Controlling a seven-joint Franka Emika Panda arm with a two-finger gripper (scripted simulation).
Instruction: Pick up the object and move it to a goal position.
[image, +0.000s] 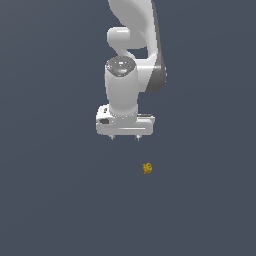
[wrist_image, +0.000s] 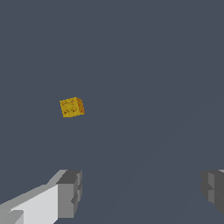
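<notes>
A white Franka Panda arm (image: 134, 45) reaches down from the top of the exterior view against a plain, dark slate-blue ground (image: 50, 200). Its gripper (image: 125, 137) points downward, with only the two short fingertips showing below the broad white hand body. In the wrist view the two grey finger pads (wrist_image: 70, 192) sit far apart with bare ground between them — the jaws are spread wide and hold nothing. The object (image: 147, 168) is a tiny yellow-orange lump with small dark marks, much smaller than the gripper. In the exterior view it lies below the gripper and a little toward the exterior view's right, clearly apart from the fingertips and not touched by them. The wrist view shows the same lump (wrist_image: 71, 107) as a small, roughly blocky, mottled orange piece resting alone on the ground — it lies outside the gap between the fingers, nearer the lighter-coloured finger than the other one.
</notes>
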